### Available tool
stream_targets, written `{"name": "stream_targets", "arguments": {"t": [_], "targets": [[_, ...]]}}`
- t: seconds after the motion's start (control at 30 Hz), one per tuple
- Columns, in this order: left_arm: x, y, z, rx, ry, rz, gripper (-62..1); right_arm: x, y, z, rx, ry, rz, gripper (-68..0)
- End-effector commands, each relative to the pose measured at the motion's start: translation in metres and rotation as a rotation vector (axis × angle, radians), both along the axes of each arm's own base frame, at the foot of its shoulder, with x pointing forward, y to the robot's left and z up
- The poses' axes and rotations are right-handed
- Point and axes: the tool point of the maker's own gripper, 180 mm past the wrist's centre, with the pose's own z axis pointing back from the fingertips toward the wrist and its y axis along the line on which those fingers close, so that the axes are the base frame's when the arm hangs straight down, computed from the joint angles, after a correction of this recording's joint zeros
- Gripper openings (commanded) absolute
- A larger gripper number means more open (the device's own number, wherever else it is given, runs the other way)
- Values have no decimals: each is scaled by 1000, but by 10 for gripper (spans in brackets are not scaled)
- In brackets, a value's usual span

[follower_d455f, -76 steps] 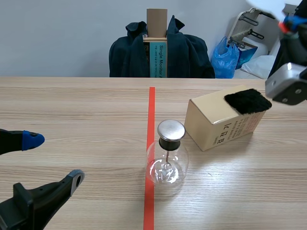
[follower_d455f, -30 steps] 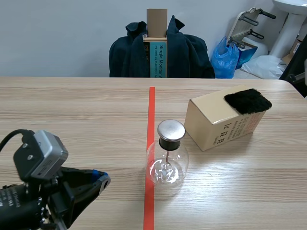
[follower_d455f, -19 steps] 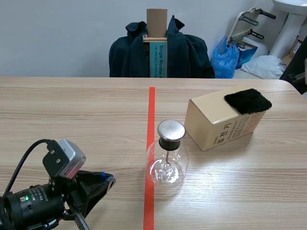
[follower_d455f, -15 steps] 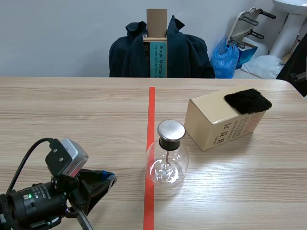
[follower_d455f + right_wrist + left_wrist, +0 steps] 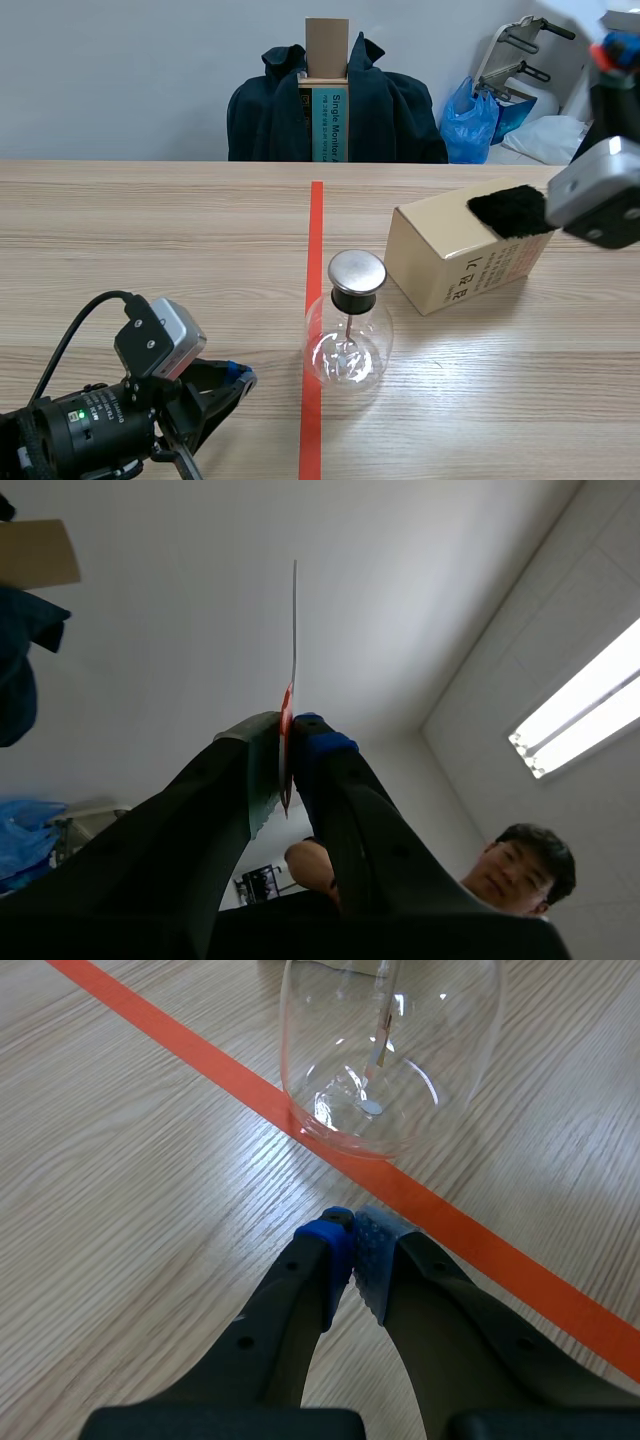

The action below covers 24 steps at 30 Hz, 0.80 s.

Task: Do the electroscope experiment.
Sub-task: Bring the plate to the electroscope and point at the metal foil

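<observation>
The electroscope, a round glass flask [image 5: 347, 345] with a metal cap [image 5: 357, 270], stands on the orange tape line [image 5: 316, 220]. My left gripper [image 5: 238, 376] lies low over the table to the flask's left, shut on nothing; in the left wrist view its blue pads [image 5: 350, 1238] meet just short of the flask [image 5: 390, 1050]. A black fur cloth [image 5: 508, 210] lies on a cardboard box [image 5: 455, 262]. My right gripper [image 5: 287, 735] is raised at the far right, pointing upward, shut on a thin pale strip [image 5: 294, 630] seen edge-on. The right arm's wrist [image 5: 600, 195] hangs beside the cloth.
The wooden table [image 5: 150, 250] runs wide to the left. Behind its far edge stands a chair draped with a dark jacket [image 5: 270, 110], and a blue bag [image 5: 470, 120] sits further right. A person [image 5: 510, 870] shows beneath the raised gripper in the right wrist view.
My left arm has slid right along the table, closer to the flask. The right arm, barely visible at the right edge before, has come back in above the box's far end.
</observation>
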Motion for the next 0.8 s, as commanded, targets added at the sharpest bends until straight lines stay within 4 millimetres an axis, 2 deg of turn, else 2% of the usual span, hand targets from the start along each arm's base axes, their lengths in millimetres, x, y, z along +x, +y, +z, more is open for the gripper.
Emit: {"name": "stream_targets", "arguments": {"t": [0.0, 0.2, 0.37, 0.53, 0.77], "targets": [[4, -5, 10, -25, -26, 3, -582, 2, 10, -5, -7, -3, 19, -667], [4, -5, 10, -25, -26, 2, -581, 1, 35, -58, -54, 125, 64, -667], [3, -14, 12, -40, -27, -10, -581, -5, 44, -94, -97, 215, 95, -667], [4, -29, 16, -60, -39, -29, -582, -10, 45, -111, -122, 255, 114, -667], [13, -41, 10, -54, -52, -18, -582, -19, 49, -117, -159, 265, 175, -667]]}}
